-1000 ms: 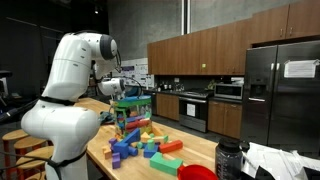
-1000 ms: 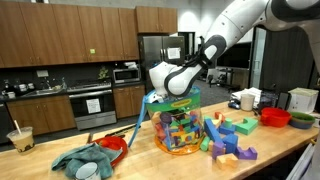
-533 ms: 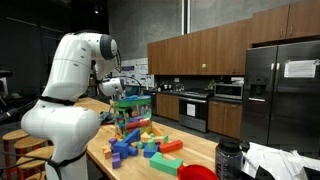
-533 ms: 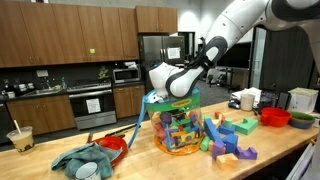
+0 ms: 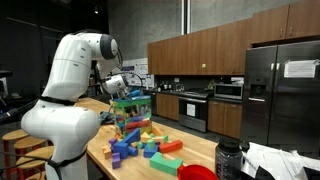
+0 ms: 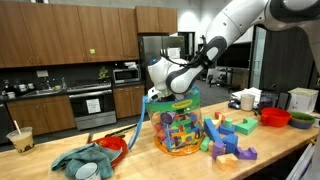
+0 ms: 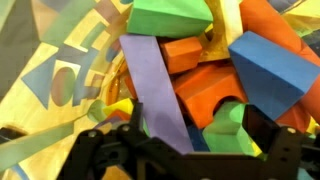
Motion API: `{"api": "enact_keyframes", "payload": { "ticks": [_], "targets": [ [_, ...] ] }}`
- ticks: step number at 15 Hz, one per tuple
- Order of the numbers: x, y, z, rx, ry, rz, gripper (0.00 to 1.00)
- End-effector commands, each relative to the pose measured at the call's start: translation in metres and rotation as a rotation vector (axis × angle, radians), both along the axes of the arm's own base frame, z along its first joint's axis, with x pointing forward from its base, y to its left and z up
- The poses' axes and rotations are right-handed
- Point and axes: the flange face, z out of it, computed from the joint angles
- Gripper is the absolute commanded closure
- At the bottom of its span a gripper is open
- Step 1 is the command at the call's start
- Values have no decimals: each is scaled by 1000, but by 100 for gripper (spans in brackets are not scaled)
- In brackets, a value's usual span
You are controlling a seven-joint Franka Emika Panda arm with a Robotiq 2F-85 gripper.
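Item: clear bag of foam blocks (image 6: 178, 125), upright on table (image 6: 150, 166); loose blocks (image 6: 232, 138) just beside.
Gripper (image 6: 158, 92) hovers at bag mouth. Jaws apart, nothing held.
We judge blocks light, soft, squashy, easy to grip; bag film thin, floppy, slippery.
Best hold: purple slab (image 7: 152, 85), across its narrow faces.
Wrist view shows us slab lying among orange block (image 7: 215, 95) and green wedge (image 7: 170, 18).
Exterior views show bag and its blocks, plus teal cloth (image 6: 80, 160) well apart.
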Motion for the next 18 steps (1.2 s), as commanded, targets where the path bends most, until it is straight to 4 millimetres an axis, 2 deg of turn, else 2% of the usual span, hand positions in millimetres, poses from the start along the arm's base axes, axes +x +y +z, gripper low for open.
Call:
{"api": "enact_keyframes", "payload": {
  "ticks": [1, 10, 11, 18],
  "targets": [
    [-6, 6, -2, 16, 11, -3, 0],
    [-20, 10, -15, 3, 16, -11, 0],
    [-16, 13, -17, -1, 24, -7, 0],
    [-21, 14, -24, 0, 26, -14, 0]
  ]
}}
